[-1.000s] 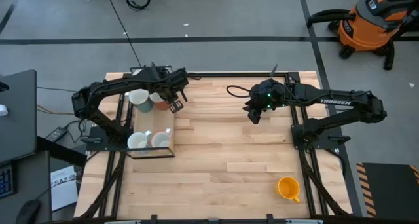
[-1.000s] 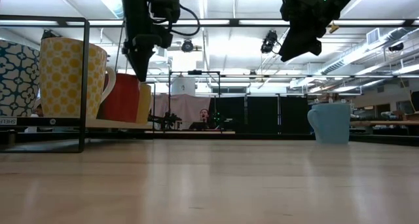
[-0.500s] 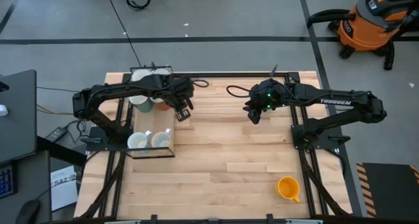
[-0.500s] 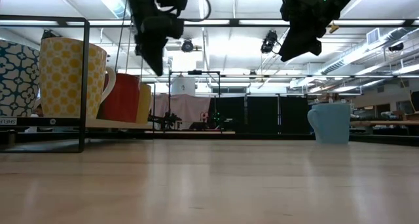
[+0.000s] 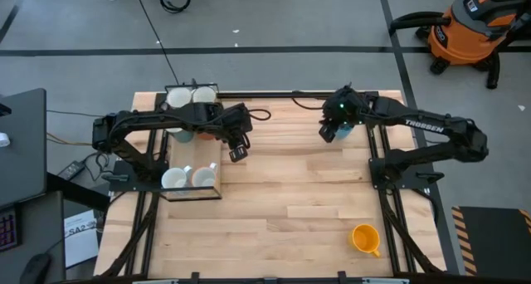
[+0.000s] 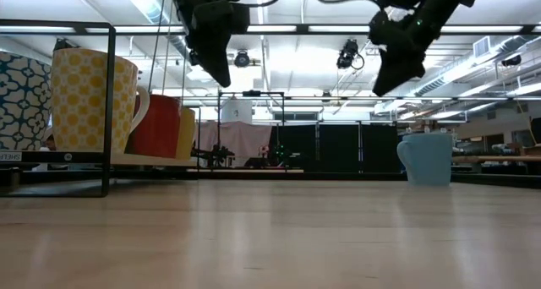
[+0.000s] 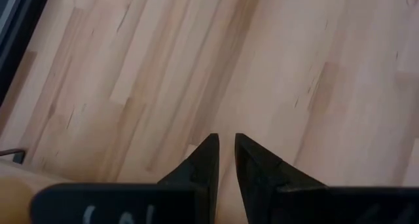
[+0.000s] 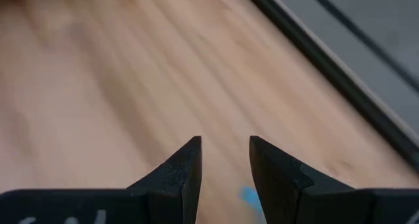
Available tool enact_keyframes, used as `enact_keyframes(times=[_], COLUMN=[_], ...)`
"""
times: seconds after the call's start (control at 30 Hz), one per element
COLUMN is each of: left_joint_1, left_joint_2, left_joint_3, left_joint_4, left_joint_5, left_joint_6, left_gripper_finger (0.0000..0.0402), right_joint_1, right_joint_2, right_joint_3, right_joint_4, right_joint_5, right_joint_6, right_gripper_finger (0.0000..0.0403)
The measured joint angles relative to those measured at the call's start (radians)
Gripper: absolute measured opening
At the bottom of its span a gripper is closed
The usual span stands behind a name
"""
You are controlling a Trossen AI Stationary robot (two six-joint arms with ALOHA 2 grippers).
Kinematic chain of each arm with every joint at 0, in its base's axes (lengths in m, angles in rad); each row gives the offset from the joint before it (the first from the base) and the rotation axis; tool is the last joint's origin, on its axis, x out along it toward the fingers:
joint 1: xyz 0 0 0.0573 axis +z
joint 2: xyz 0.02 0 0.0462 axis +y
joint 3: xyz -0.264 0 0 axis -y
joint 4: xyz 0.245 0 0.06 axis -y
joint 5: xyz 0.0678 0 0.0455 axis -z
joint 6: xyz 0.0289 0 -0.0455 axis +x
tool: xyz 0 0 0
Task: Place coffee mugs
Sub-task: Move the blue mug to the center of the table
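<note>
Mugs unheld; both end effectors hover empty, slightly parted.

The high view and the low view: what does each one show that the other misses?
Only the high view shows the orange mug lying alone near the table's front right corner, and an orange shop vacuum on the floor. Only the low view shows the yellow dotted mug and a red mug from the side in the rack, plus the room's ceiling lights. Both show the left gripper and the right gripper raised over the wooden table.
</note>
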Motion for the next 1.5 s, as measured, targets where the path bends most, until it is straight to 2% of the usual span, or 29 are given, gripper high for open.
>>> enact_keyframes(times=[0.27,0.57,0.73,0.83,1.13,1.27,1.5], left_joint_1=[-0.001,0.0,0.0,-0.001,-0.001,0.0,0.0], left_joint_2=[0.0,0.0,0.0,0.0,0.0,0.0,0.0], left_joint_3=[0.0,0.0,0.0,0.0,0.0,0.0,0.0], left_joint_4=[0.0,0.001,0.0,0.0,0.001,0.001,0.002], left_joint_5=[0.0,0.0,0.0,0.0,0.0,0.0,0.0], left_joint_6=[0.0,0.0,0.0,0.0,0.0,0.0,0.0], left_gripper_finger=[0.0057,0.0057,0.0057,0.0057,0.0057,0.0057,0.0057], right_joint_1=[-0.152,-0.327,-0.395,-0.424,-0.476,-0.478,-0.478], right_joint_2=[0.0,0.0,0.0,0.0,0.0,0.0,0.0], right_joint_3=[0.0,-0.054,-0.08,-0.088,-0.161,-0.209,-0.252], right_joint_4=[-0.119,-0.144,-0.144,-0.143,-0.107,-0.038,-0.019], right_joint_5=[0.107,0.106,0.077,0.034,0.031,0.026,0.01], right_joint_6=[-0.157,-0.289,-0.299,-0.299,-0.327,-0.324,-0.322], right_gripper_finger=[0.0133,0.0133,0.0133,0.0133,0.0133,0.0133,0.0132])
